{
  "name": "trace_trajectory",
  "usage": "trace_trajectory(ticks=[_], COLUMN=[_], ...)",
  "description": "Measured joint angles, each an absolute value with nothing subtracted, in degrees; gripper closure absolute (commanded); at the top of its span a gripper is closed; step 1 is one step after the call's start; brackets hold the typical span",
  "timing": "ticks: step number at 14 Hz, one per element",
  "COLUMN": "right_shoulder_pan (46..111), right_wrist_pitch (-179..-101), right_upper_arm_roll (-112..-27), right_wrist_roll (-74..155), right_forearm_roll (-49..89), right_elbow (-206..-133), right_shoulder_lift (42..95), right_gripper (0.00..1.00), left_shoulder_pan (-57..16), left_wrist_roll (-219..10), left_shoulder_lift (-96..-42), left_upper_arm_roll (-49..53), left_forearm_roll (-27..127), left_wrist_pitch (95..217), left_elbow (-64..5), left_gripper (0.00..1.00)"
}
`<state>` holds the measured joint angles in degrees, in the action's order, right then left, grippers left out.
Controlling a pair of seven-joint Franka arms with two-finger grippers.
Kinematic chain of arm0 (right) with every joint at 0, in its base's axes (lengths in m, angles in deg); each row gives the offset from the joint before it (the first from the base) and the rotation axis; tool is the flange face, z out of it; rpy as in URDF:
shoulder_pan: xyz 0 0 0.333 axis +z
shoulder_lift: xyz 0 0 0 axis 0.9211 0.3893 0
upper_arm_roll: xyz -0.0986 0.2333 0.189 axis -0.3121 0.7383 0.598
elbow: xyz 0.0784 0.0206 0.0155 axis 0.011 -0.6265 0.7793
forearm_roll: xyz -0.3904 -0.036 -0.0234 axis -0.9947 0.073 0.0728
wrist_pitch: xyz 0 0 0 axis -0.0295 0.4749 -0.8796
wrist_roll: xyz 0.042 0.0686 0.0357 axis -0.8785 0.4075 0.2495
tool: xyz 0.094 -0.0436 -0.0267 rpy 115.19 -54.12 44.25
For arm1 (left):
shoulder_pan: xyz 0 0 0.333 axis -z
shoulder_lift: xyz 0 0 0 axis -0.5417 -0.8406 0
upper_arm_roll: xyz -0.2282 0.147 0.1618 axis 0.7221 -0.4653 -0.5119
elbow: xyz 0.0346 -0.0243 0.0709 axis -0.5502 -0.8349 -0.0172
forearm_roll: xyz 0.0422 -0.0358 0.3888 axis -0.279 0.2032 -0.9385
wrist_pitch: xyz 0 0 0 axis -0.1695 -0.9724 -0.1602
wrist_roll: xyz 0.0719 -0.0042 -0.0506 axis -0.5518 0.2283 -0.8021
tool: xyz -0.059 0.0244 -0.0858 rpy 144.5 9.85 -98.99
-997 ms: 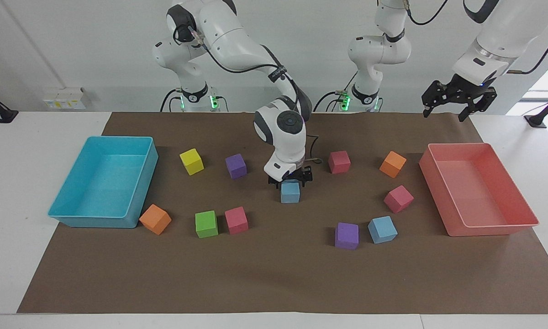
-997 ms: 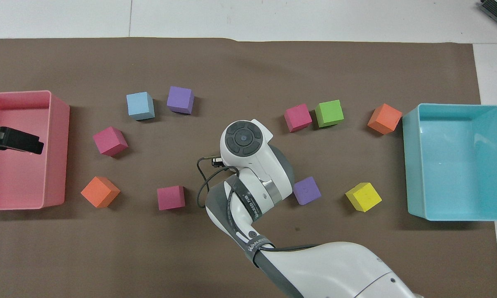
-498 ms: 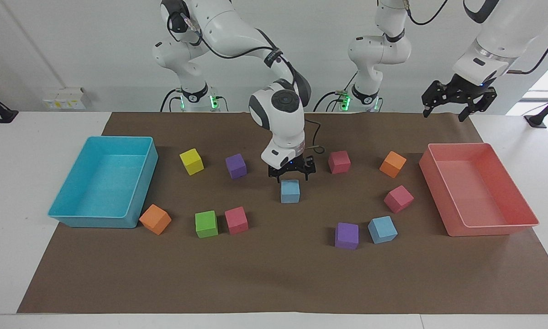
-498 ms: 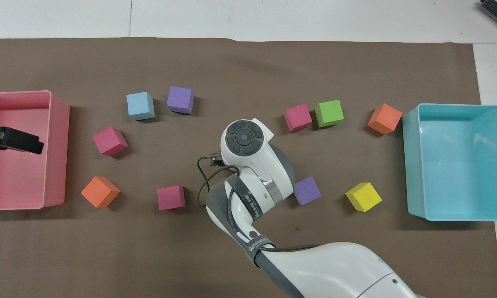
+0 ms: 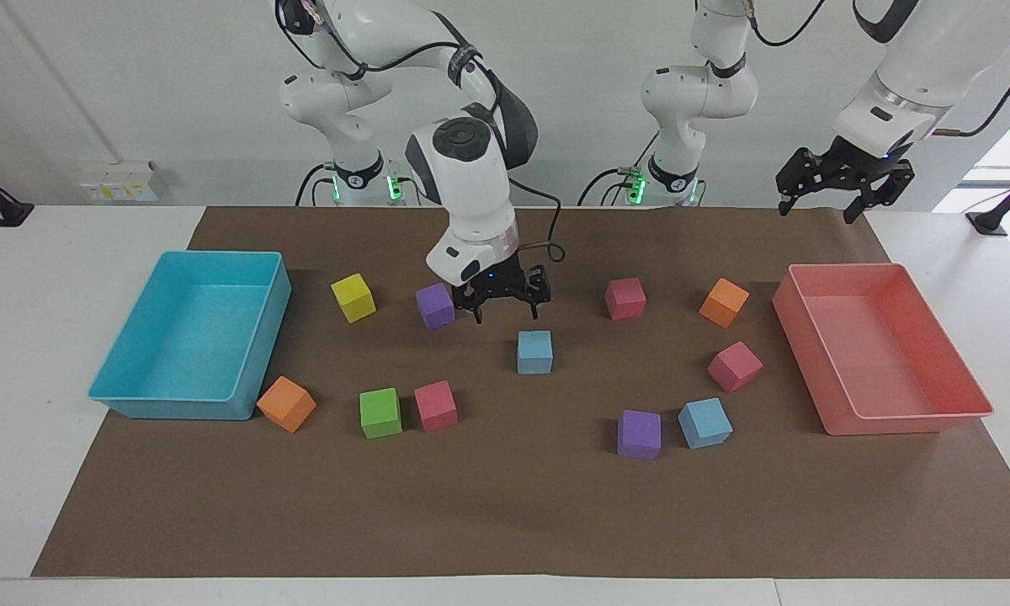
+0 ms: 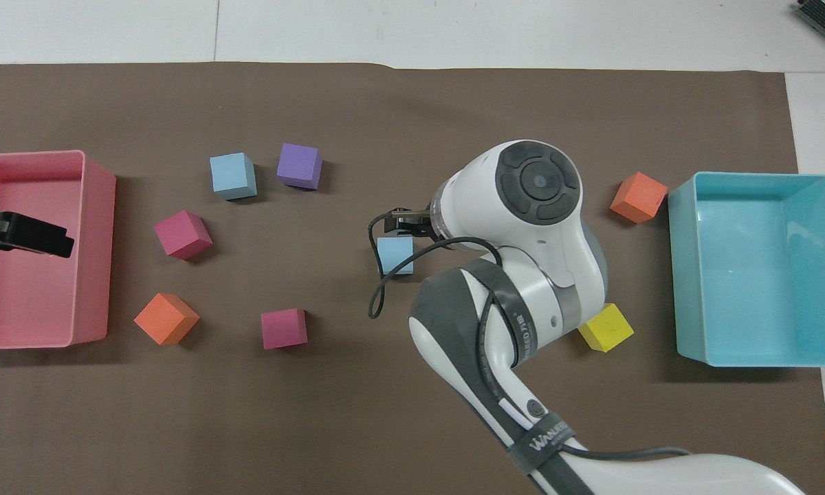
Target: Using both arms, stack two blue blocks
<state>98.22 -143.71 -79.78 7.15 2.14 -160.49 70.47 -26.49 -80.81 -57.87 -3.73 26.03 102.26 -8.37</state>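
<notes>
One blue block (image 5: pixel 534 352) sits alone at frame centre of the facing view; the second blue block (image 5: pixel 704 422) lies lower right, beside a purple cube (image 5: pixel 639 434). The right gripper (image 5: pixel 506 298) hangs empty, fingers spread, just above centre. The left gripper (image 5: pixel 843 180) waits open at upper right, over the mat's edge near the pink tray (image 5: pixel 968 370).

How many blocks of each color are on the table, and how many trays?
Blue blocks: 2
Purple blocks: 2
Pink blocks: 3
Orange blocks: 2
Yellow block: 1
Green block: 1
Trays: 2, cyan tray, pink tray
Total: 11 blocks, 2 trays, 13 things.
</notes>
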Motion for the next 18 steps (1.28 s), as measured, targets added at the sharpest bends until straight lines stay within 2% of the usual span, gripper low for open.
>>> trace_trajectory(ticks=[5,6,8,11,12,18], right_shoulder_pan=[90.87,89.95,89.56,89.34,89.14,88.96], right_wrist_pitch=[-143.72,-143.72,-144.22,-147.62,-149.04,-151.25], right_upper_arm_roll=[-79.88,-79.89,-79.86,-79.77,-79.81,-79.80], right_wrist_roll=[28.62,31.42,35.93,44.44,47.83,55.71], right_forearm_roll=[20.44,23.25,28.07,38.44,42.29,52.69], right_elbow=[-165.94,-167.25,-169.36,-173.85,-175.65,-179.61], right_shoulder_lift=[69.65,69.51,69.49,69.50,69.52,70.18], right_gripper=[0.00,0.07,0.45,0.93,1.00,1.00], left_shoulder_pan=[-26.07,-25.72,-25.32,-25.01,-24.73,-20.76], left_wrist_roll=[-85.27,-87.47,-89.88,-91.52,-92.23,-100.58], left_shoulder_lift=[-59.65,-60.85,-63.92,-68.71,-70.38,-81.77], left_upper_arm_roll=[-2.70,-2.55,-2.26,-2.25,-2.25,-2.24], left_forearm_roll=[26.03,26.04,26.04,26.04,26.03,24.17], left_wrist_pitch=[116.14,120.14,125.84,131.54,133.53,146.85], left_elbow=[-14.09,-15.44,-16.57,-16.78,-16.86,-16.99], left_gripper=[0.00,0.00,0.00,0.00,0.00,0.00])
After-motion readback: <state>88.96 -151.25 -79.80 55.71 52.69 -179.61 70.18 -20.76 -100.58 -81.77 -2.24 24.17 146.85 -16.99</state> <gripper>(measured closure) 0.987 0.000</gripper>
